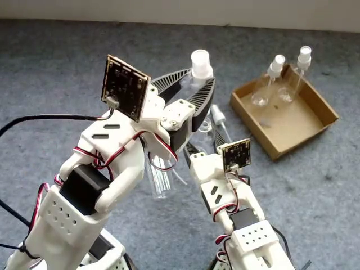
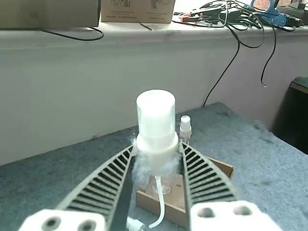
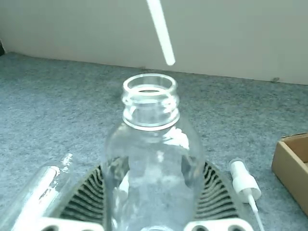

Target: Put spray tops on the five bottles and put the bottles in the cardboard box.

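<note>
Two bottles (image 1: 264, 84) boxed | left gripper (image 2: 157, 149): spray top (image 2: 155, 120) | tube (image 3: 161, 33) above open bottle (image 3: 151, 159)

Left end effector (image 2: 156, 151) (held higher) and right end effector (image 3: 154, 173) both clamped.

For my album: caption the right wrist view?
Right end effector holds an open bottle; a spray top's tube hangs above.

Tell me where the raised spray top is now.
The spray top is held up in the left gripper, left of the cardboard box in the high view; its tube tip hangs above the open bottle in the right gripper.
</note>
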Tool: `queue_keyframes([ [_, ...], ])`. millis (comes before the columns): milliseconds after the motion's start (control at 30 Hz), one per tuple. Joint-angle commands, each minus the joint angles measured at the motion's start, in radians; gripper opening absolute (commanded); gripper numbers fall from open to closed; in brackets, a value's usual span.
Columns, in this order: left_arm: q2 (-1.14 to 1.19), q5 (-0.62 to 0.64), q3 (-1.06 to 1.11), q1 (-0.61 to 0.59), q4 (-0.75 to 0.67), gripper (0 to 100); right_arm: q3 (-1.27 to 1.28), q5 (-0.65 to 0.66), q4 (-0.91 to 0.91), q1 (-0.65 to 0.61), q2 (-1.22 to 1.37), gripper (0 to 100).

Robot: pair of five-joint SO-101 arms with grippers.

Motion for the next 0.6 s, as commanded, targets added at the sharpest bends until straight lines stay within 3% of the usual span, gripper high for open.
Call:
queue_keyframes([
  [0, 0.004, 0.009, -0.05, 0.012, 0.021, 1, 0.139, -0.011, 0.001, -0.008, -0.012, 3.4],
  [267, -0.002, 0.009, -0.093, 0.012, 0.035, 1, 0.139, -0.011, 0.001, -0.008, -0.012, 3.4],
  [433, 0.004, 0.011, -0.14, 0.015, 0.164, 1, 0.139, -0.011, 0.001, -0.008, -0.012, 3.4],
  [567, 0.001, 0.011, -0.084, 0.012, 0.173, 1, 0.139, -0.011, 0.001, -0.008, -0.012, 3.4],
])
